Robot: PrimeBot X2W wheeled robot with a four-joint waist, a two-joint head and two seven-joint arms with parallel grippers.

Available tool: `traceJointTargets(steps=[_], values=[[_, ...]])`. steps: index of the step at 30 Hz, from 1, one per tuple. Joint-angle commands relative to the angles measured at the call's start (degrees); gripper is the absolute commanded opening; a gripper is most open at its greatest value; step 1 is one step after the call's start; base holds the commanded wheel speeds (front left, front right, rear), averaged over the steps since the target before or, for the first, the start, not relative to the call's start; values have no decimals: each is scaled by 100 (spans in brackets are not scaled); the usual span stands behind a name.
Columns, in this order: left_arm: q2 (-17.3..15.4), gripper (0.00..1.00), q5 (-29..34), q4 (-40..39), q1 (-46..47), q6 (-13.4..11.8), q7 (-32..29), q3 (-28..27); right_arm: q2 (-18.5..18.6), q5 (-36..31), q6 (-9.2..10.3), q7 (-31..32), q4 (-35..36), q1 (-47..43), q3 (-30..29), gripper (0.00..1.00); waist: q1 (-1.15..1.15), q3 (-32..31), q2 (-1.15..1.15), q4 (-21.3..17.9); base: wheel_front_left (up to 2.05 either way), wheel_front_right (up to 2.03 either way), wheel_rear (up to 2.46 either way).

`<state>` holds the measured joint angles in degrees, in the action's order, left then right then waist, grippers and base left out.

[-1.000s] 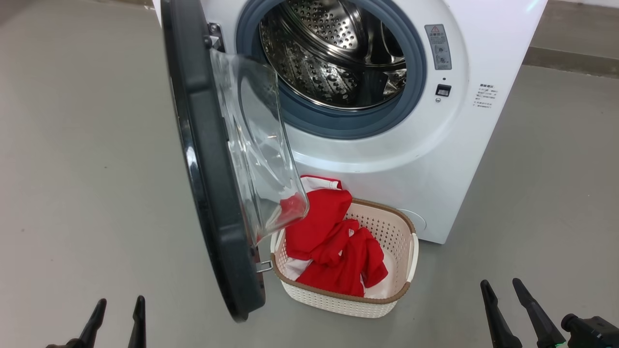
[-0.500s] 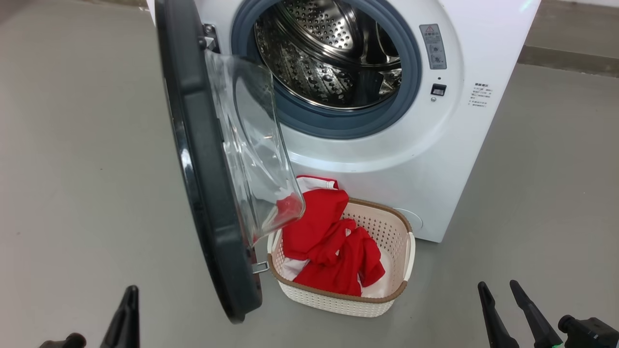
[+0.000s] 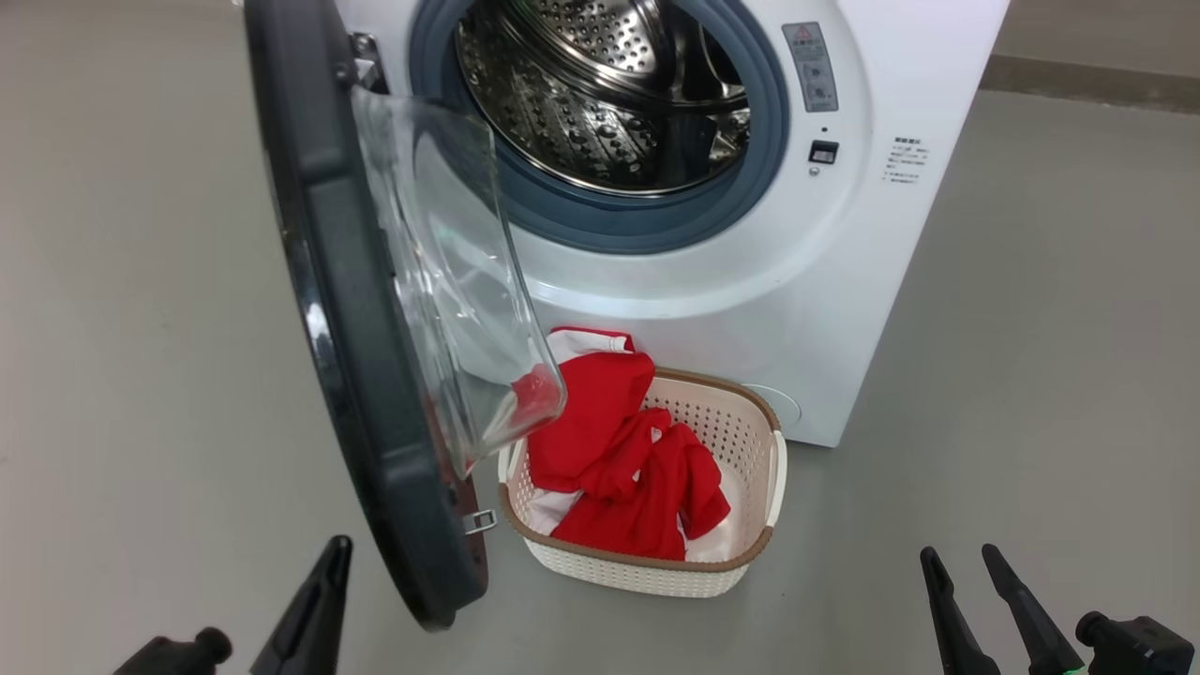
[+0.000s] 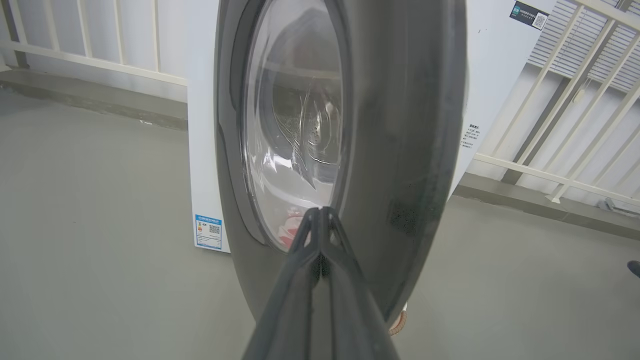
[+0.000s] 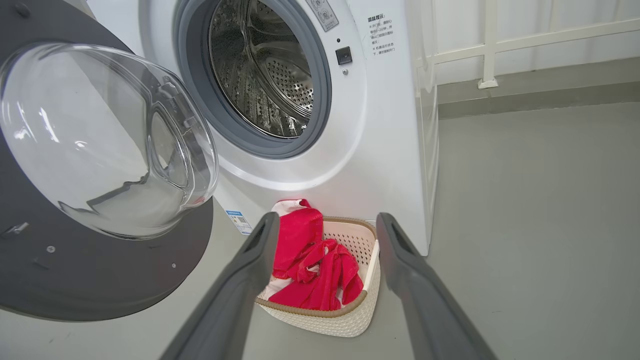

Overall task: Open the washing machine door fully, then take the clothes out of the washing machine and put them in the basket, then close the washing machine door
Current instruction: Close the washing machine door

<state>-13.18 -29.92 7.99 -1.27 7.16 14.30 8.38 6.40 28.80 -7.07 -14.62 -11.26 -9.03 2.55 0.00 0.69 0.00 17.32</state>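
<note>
Standing swung out from the big white front-loading washing machine (image 3: 844, 281), the round black-rimmed door with its bulging glass window (image 3: 347, 328) is open, perforated steel drum (image 3: 600, 112) in plain sight! Bright red clothes (image 3: 637, 469) lie heaped in the small cream perforated basket (image 3: 647, 574) on the floor (image 3: 1031, 328) just before the machine. Left gripper (image 4: 320, 212) pinched closed, aimed at the door's outer face; right gripper (image 5: 327, 220) spread wide, holding nothing.
</note>
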Motion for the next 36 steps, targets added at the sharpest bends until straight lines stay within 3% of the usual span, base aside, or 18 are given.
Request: traceJointTargets(steps=[1, 20, 36], values=[[-143, 0, -24, -186, 279, 33, 70, -131, 70, 14, -42, -38, 124, 253, 136, 100, 0, 53, 0, -58, 0, 0, 0], [-408, 0, 14, -355, 947, 33, 70, 695, -10, -16, -42, -38, 162, 554, 70, 100, 0, 587, 0, -813, 0, 0, 0], [-476, 0, -79, -76, 1987, 33, 70, 1021, -136, -37, -42, -38, 185, 870, 51, 100, 0, 1072, 0, -1442, 0, 0, 0]])
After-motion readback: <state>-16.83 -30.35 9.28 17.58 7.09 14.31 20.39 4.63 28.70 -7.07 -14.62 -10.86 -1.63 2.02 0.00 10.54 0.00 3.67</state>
